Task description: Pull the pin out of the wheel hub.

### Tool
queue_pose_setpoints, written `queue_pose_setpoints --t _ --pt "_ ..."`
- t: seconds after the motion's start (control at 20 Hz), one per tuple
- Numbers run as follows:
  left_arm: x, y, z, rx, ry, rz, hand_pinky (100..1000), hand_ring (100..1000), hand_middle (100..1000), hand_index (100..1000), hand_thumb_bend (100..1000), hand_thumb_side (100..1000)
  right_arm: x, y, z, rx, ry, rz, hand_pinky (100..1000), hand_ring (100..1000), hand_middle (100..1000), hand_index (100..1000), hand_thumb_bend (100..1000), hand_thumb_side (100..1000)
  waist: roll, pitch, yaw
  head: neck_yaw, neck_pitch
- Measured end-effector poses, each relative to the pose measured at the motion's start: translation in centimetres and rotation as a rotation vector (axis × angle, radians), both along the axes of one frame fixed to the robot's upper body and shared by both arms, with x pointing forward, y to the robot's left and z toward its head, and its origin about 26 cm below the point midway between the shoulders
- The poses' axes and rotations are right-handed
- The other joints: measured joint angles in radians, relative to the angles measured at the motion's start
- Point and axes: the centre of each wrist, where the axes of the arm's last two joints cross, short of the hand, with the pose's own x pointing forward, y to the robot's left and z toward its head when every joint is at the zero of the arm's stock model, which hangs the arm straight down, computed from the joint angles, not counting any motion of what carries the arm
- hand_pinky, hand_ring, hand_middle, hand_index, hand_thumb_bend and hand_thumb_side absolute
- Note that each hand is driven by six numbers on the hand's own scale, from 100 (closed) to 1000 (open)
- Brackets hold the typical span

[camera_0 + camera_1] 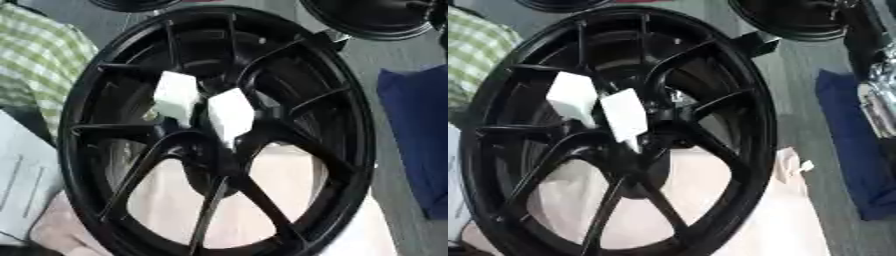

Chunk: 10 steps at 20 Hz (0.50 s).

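A large black wheel hub (219, 135) fills nearly the whole picture, standing tilted with its spokes fanning out from the centre toward the rim. Two white blocky pieces sit against the spokes just above the centre: one white block (175, 96) at about 11 o'clock from the middle and a second white block (231, 115) right beside it toward 1 o'clock, nearly touching the first. Whether either of these is the pin cannot be told, and no pin can be made out with certainty at the hub's centre. Through the lower spoke gaps, from 5 to 7 o'clock, a pale beige surface (262, 200) shows behind the wheel. At 9 o'clock lies a green checked cloth (44, 60), with a pale grey sheet (22, 185) below it at 8 o'clock. At 3 o'clock sits a dark blue cloth (420, 130), and parts of another black wheel (798, 20) show at 1 o'clock. Neither robot hand appears in either view, so their state cannot be told
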Motion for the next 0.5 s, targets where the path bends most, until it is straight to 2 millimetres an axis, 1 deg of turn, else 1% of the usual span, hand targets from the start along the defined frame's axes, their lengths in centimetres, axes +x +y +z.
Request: queue_pose_setpoints --t 0.05,0.1,0.15,0.2,0.25,0.4,0.5 --pt "-0.1 0.1 -0.2 0.013 0.013 0.000 783 871 833 886 772 817 0.0 0.0 0.0 0.000 -0.001 0.000 903 833 748 712 100 839 -0.001 0.000 0.000 0.000 -0.002" --pt "-0.1 0.2 -0.3 0.021 0.019 -0.001 776 866 827 882 750 845 0.0 0.0 0.0 0.000 -0.001 0.000 903 832 748 712 100 839 -0.001 0.000 0.000 0.000 -0.002" --pt "-0.1 0.3 -0.3 0.026 0.018 0.001 752 850 803 866 636 816 0.0 0.0 0.0 0.000 -0.001 0.000 903 832 747 711 100 838 -0.001 0.000 0.000 0.000 -0.002" --pt "-0.2 0.3 -0.1 0.028 0.011 0.005 739 842 790 853 577 785 0.0 0.0 0.0 0.001 -0.001 -0.001 903 832 747 711 100 838 -0.002 0.000 0.000 0.000 -0.002" --pt "-0.3 0.3 0.1 0.026 -0.005 0.009 709 816 755 821 506 757 0.0 0.0 0.0 0.002 -0.002 -0.003 903 831 746 711 100 836 -0.002 0.000 0.001 0.000 -0.002" --pt "-0.5 -0.9 0.9 -0.018 -0.124 0.000 658 767 695 776 492 715 0.0 0.0 0.1 0.006 -0.007 -0.007 903 831 745 711 100 826 -0.007 0.000 0.003 0.000 -0.002" --pt "-0.6 -2.7 1.5 -0.090 -0.245 -0.031 647 768 700 773 485 698 -0.1 0.0 0.2 0.006 -0.013 -0.005 902 830 745 710 100 818 -0.007 0.000 0.003 0.000 -0.002"
